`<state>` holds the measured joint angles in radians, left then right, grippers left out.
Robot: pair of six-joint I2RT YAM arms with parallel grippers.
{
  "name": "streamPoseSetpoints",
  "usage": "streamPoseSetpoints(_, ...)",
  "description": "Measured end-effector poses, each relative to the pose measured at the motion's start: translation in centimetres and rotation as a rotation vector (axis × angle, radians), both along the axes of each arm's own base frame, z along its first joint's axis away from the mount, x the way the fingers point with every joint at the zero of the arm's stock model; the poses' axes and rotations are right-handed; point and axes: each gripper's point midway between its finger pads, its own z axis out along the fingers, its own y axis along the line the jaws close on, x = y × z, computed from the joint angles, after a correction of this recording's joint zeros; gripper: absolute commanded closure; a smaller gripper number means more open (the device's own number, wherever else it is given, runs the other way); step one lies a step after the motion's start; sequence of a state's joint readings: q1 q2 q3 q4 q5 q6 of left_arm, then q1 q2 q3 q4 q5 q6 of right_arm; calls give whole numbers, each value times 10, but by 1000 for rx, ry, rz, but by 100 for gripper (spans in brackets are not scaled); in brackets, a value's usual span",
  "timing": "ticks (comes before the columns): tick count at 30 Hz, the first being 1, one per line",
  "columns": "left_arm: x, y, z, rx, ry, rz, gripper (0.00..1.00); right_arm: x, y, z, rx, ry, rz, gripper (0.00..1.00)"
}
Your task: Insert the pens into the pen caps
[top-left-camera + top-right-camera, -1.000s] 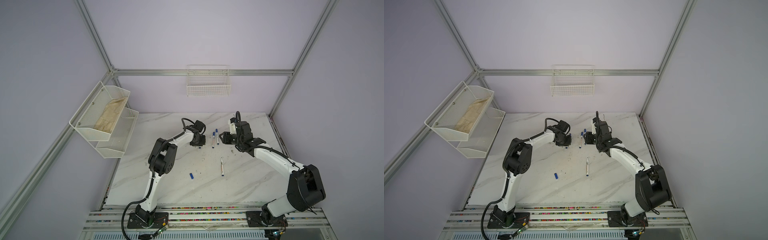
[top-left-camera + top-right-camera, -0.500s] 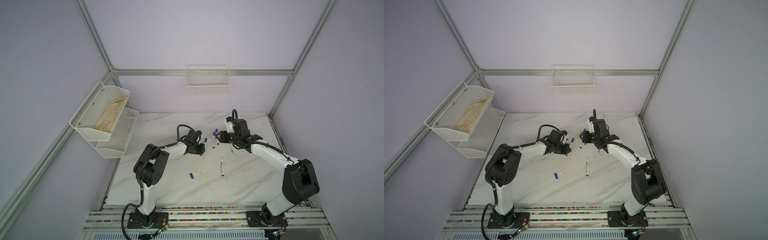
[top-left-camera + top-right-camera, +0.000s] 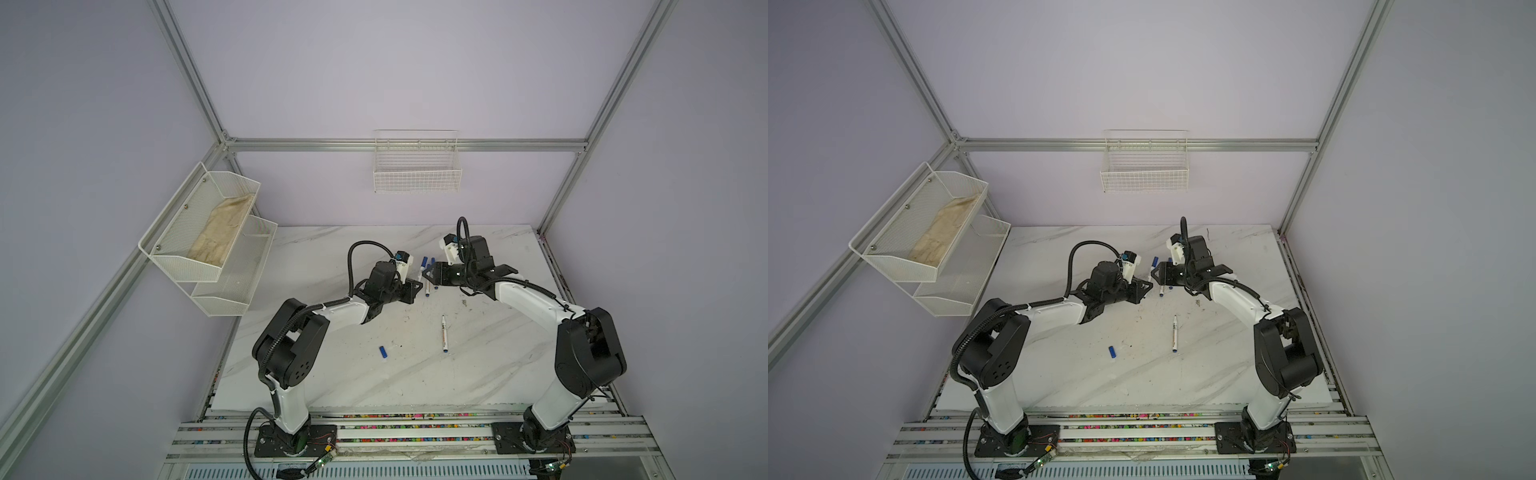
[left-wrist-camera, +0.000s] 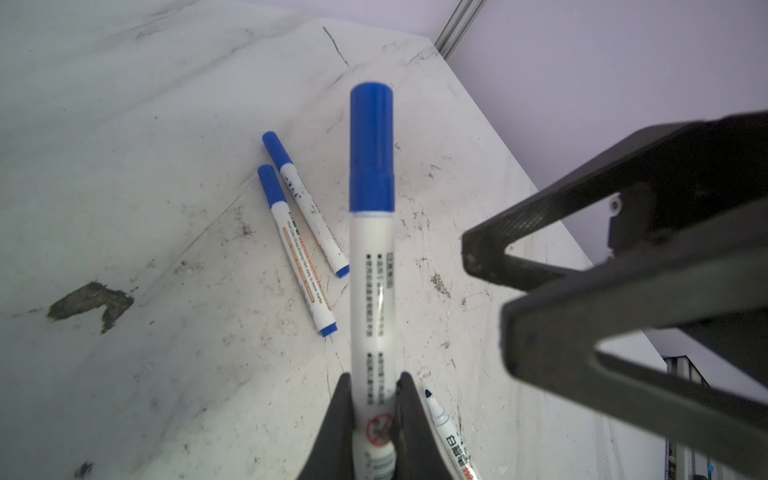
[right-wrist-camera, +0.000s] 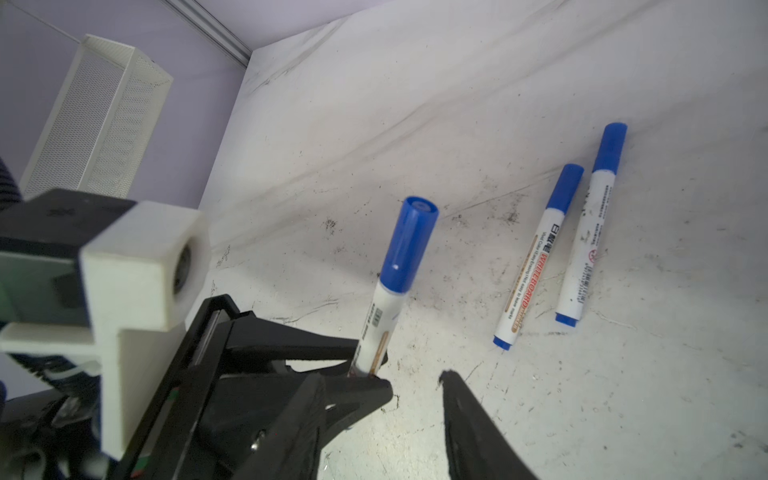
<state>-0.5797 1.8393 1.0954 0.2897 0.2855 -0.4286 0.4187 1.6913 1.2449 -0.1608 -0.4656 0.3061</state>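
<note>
You see: pen (image 4: 372, 291), white barrel with dark print, blue cap (image 4: 372, 145); lying pen (image 4: 297, 253), white with an orange band and a blue end plug; loose cap (image 3: 383, 352), blue; left pincer (image 4: 374, 379), black; arms (image 3: 345, 311), black joints, white links; worktop (image 4: 124, 187), white marble pattern, grey veins, dark smudges; walls (image 3: 415, 62), lilac; basket (image 3: 417, 178), white wire grid; shelf (image 3: 187, 266), white mesh.

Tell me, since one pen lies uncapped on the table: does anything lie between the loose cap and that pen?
Nothing visible does: only smudged table lies between the loose cap and the uncapped pen.
</note>
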Motion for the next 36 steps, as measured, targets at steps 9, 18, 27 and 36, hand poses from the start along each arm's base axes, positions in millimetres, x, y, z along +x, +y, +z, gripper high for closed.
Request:
streamPoseSetpoints(9,-2,-11,12,-45,-27,-19,100,1,3,-10,5,29,16,59)
streamPoseSetpoints(18,-8,-19,17,-76,-38,-42,100,4,6,-8,14,27,23,79)
streamPoseSetpoints(27,-10,-18,15,-107,-38,-32,74,2,8,-6,35,47,17,91)
streamPoseSetpoints(36,-17,-15,6,-123,-23,-33,58,29,-10,2,-20,2,-105,94)
